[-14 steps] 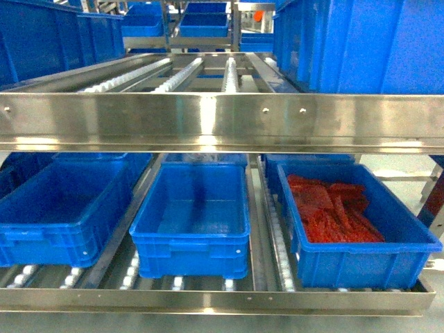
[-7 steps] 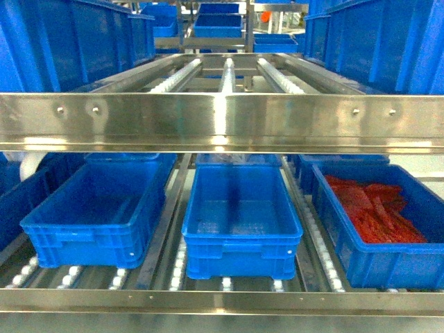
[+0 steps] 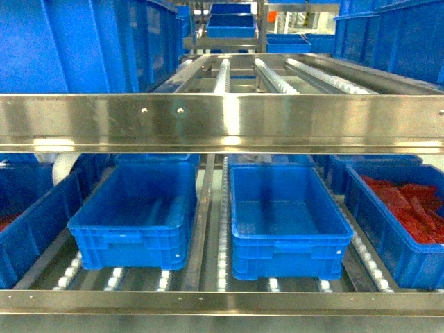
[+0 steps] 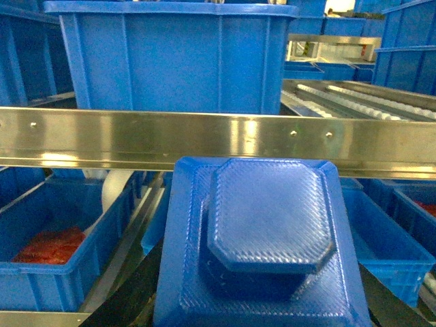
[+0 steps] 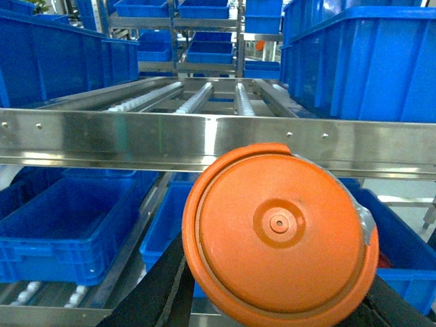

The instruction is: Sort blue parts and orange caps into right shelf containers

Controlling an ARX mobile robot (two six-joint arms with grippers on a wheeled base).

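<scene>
In the left wrist view a blue part (image 4: 266, 231), a square base with a raised octagonal top, fills the lower middle. My left gripper (image 4: 262, 303) is shut on it, dark fingers (image 4: 133, 296) showing at both sides. In the right wrist view a round orange cap (image 5: 279, 238) with a small centre boss sits between the dark fingers (image 5: 153, 293) of my right gripper (image 5: 276, 306), which is shut on it. Blue shelf containers stand on the lower roller shelf: two bare ones (image 3: 132, 222) (image 3: 288, 225) and one at the right (image 3: 416, 253) with red-orange pieces. Neither gripper shows in the head view.
A steel shelf rail (image 3: 222, 121) crosses in front at mid height, with roller tracks (image 3: 274, 73) behind it. Large blue crates (image 3: 76, 41) stand on the upper shelf. A lower-left crate (image 4: 41, 279) holds red-orange pieces. A lower steel lip (image 3: 222, 302) fronts the bottom shelf.
The head view has shifted leftward: the crates slid to the right in the picture, the red-filled one now at the right edge, and another crate came in at the left.
</scene>
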